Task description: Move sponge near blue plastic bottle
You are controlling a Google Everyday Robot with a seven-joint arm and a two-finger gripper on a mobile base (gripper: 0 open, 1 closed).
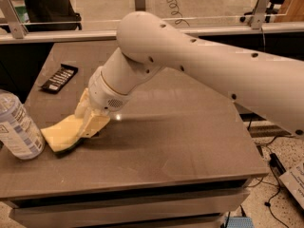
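The pale yellow sponge (61,136) lies low on the brown table (180,141) at its left front, its dark underside against the surface. Its left end sits right beside the blue plastic bottle (17,127), a clear bottle with a white-and-blue label that stands upright at the left edge with its top cut off by the frame. My gripper (89,117) is at the sponge's right end, with its cream fingers (95,125) opening to let go of that end. The thick white arm reaches in from the right.
A black flat packet with white marks (58,78) lies at the back left of the table. A glass partition with metal posts (12,18) runs behind the table. Cables lie on the floor at the right (278,167).
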